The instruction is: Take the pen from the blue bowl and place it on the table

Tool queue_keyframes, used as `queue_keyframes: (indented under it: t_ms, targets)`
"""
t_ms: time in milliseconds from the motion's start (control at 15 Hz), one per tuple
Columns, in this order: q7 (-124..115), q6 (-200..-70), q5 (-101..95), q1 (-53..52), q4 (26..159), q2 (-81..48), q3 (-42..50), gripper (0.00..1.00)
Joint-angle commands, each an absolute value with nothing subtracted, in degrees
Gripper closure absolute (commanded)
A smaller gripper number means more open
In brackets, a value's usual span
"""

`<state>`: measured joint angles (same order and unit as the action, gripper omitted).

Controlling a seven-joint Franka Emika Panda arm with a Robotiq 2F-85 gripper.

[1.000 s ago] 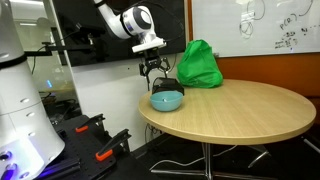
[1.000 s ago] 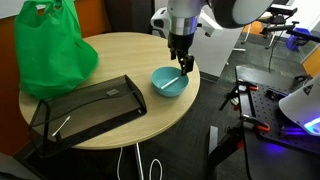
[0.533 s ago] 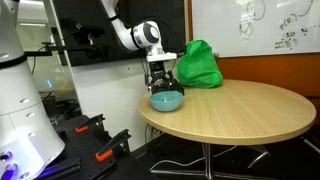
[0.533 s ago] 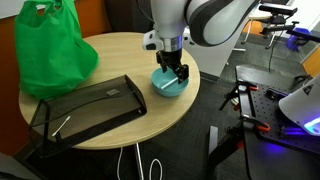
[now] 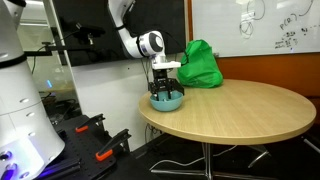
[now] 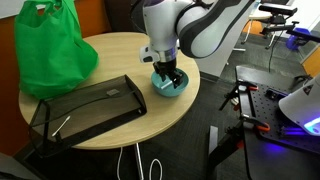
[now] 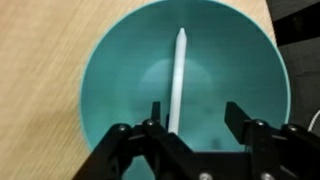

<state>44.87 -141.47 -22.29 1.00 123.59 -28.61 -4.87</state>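
Even indoor light is filling both exterior views, and the frames are looking soft and low-res. A purple-blue glow (image 6: 300, 128) is bleeding in near one edge. The wrist view is blurring: black gripper fingers (image 7: 247, 128) out of focus, small round teal bowl (image 7: 120, 80) showing faint shading.

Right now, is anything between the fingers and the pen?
No. In the wrist view only bare blue bowl floor separates the open fingers from the pen.
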Motion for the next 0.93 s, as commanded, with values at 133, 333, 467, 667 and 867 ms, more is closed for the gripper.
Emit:
queue_keyframes:
  t_ms: [133,333,467,667,867]
  targets:
    - [43.8,-141.3,-23.3,1.0,119.8,-32.6,-4.7,0.55]
    - [43.1,-141.2,-23.2,0.8,118.5,-33.9,-4.7,0.75]
    - [42.4,-141.5,-23.5,0.5,118.2,-34.2,-4.5,0.92]
    - [42.8,-141.2,-23.0,1.0,118.2,-34.0,-4.8,1.00]
    - [44.9,-140.8,-21.4,2.3,119.4,-32.1,-6.3,0.97]
